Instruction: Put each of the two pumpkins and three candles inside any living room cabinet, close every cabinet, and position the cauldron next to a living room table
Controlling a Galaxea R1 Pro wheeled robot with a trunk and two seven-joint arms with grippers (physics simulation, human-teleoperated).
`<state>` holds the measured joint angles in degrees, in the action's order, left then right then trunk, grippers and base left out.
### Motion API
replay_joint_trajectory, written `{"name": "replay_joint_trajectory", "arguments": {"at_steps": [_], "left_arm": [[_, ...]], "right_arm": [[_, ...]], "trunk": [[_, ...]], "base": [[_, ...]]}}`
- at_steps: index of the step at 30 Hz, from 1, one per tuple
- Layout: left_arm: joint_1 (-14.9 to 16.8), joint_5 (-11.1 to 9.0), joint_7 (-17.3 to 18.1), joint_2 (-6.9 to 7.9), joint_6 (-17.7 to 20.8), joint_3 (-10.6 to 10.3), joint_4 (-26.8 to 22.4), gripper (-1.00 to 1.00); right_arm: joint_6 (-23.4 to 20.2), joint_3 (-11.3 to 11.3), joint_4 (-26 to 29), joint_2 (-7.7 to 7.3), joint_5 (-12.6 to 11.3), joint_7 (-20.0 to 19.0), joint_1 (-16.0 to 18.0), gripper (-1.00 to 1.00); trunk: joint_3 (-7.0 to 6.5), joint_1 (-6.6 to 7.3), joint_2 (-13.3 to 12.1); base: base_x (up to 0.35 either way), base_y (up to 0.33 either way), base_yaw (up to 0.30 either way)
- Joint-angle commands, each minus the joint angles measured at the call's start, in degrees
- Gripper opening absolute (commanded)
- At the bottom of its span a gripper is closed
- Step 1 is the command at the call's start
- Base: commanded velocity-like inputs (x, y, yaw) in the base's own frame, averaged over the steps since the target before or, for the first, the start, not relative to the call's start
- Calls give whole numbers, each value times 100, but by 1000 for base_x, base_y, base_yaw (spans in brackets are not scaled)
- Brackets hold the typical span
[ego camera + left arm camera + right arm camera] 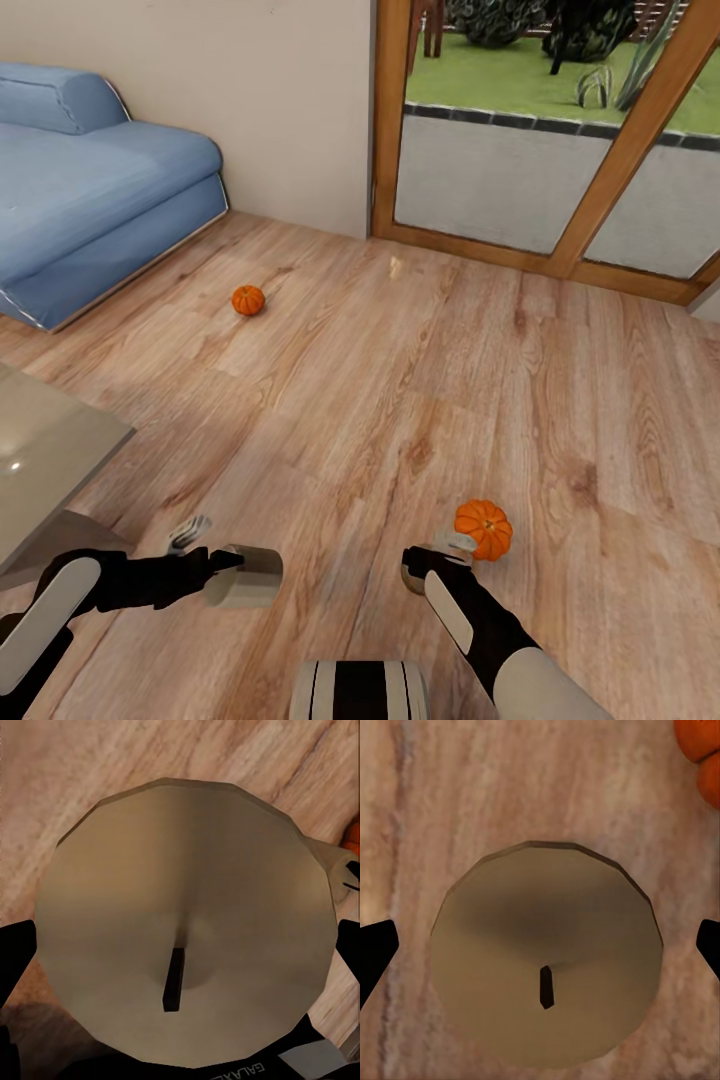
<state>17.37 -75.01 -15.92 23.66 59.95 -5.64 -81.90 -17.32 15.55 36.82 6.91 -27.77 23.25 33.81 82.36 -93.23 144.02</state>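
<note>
My left gripper [228,562] is shut on a grey-beige candle [247,578], held low over the wood floor. In the left wrist view this candle [180,915] spans the gap and touches both dark fingers [16,956]. My right gripper [432,560] stands open, pointing down around a second candle [547,952]; its fingertips [375,952] sit apart from the wax. One orange pumpkin [483,529] rests on the floor just beyond the right gripper, and its edge [701,750] shows in the right wrist view. Another pumpkin [248,300] lies farther off near the sofa. The cabinet and cauldron are out of view.
A blue sofa [90,190] fills the far left. A glass table corner [50,450] juts in at the near left. Wood-framed glass doors [560,180] close the far side. A small pale object [397,266] lies on the floor near the door frame.
</note>
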Motion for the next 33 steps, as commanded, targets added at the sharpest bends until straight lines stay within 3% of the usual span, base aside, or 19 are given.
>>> {"name": "replay_joint_trajectory", "arguments": {"at_steps": [1,14,29,33], "left_arm": [[3,-58,-60,5,5,-7,-3,-100],[3,-58,-60,7,5,-7,-5,-100],[3,-58,-60,7,5,-10,-9,-100],[3,-58,-59,7,5,-8,-5,-100]], "right_arm": [[-18,27,10,-5,-44,49,3,100],[16,27,-90,-6,-42,48,11,100],[178,33,-147,5,-27,35,12,100],[258,26,-245,15,201,-204,18,100]], "trunk": [[4,1,2],[137,-14,10],[137,-14,10],[137,-14,10]], "base": [[0,0,0],[0,0,0],[0,0,0],[0,0,0]]}}
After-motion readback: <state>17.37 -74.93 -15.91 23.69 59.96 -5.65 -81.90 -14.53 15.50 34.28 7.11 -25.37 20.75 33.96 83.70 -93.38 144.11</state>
